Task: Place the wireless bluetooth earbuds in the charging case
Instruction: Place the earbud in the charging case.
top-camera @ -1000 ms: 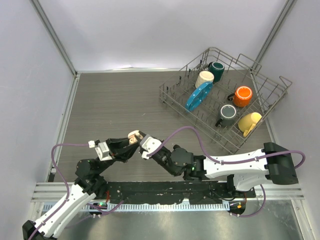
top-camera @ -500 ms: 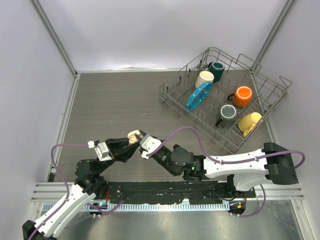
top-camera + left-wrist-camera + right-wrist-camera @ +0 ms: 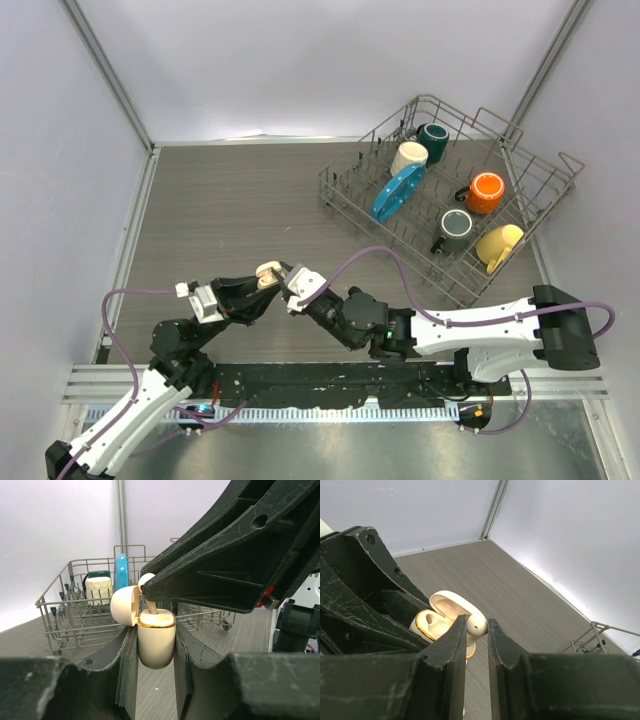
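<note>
Table (image 3: 220,200): nothing on it is shifting. The dish rack (image 3: 420,215) with its mugs is sitting far right, well apart from the work.

Right arm (image 3: 480,325): over the last second it is creeping only a little. The forearm is settling slightly and its cable loop is rising slightly. The wrist end is barely moving.

Left arm (image 3: 150,385): holding its pose through all 3 overhead views and acting as the fixture.

Left gripper (image 3: 156,650): the jaws are clamping the body of the charging case (image 3: 156,640), 1 finger on each side. The case is held upright above the table with its lid (image 3: 124,605) swung open to the left.

Right gripper (image 3: 477,625): the jaws are pressed together, pinching 1 pale beige earbud (image 3: 149,607) right over the case mouth.

Earbud: the left wrist view shows its stem already reaching down into the case opening, while its head is still peeking out above the rim behind the right fingertip. I cannot tell whether it is fully seated. No other earbuds are showing in any view.

Reading: the big travel looks finished, and these tiny shifts suggest fine seating is under way. Release is not yet done, and a small tilt here could jam the stem against the rim.
</note>
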Motion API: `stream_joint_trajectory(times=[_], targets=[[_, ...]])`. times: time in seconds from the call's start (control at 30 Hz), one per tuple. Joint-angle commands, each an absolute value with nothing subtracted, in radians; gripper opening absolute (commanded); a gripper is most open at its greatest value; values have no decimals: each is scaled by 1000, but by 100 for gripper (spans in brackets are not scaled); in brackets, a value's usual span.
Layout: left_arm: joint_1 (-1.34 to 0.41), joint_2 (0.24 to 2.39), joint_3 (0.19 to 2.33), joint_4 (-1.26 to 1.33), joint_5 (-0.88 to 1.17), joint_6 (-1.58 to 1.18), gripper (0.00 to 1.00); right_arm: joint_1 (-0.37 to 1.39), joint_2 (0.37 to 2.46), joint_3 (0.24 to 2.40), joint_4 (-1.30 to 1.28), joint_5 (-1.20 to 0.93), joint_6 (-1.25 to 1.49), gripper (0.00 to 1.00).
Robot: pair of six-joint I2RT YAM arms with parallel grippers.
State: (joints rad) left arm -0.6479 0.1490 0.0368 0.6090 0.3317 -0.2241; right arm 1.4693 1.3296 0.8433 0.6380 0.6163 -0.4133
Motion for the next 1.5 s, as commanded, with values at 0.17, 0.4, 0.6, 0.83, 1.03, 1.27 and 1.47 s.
stream_joint_trajectory(times=[0.17, 0.4, 0.6, 0.83, 1.03, 1.27, 1.47], targets=[[-647, 103, -21, 710, 238, -209, 0, 1474, 1299, 850, 583, 574, -348, 11], [-647, 103, -25, 707, 222, -215, 0, 1474, 1305, 859, 589, 552, -334, 13], [-647, 110, -28, 713, 222, -221, 0, 1474, 1305, 862, 601, 535, -322, 18], [-647, 110, -37, 722, 227, -222, 0, 1474, 1302, 867, 635, 546, -298, 45], [-647, 109, -38, 721, 229, -224, 0, 1474, 1287, 883, 650, 604, -219, 74], [-647, 107, -40, 719, 230, -222, 0, 1427, 1224, 930, 565, 626, -45, 81], [-647, 104, -44, 719, 235, -210, 0, 1180, 1097, 947, 319, 352, 437, 84]])
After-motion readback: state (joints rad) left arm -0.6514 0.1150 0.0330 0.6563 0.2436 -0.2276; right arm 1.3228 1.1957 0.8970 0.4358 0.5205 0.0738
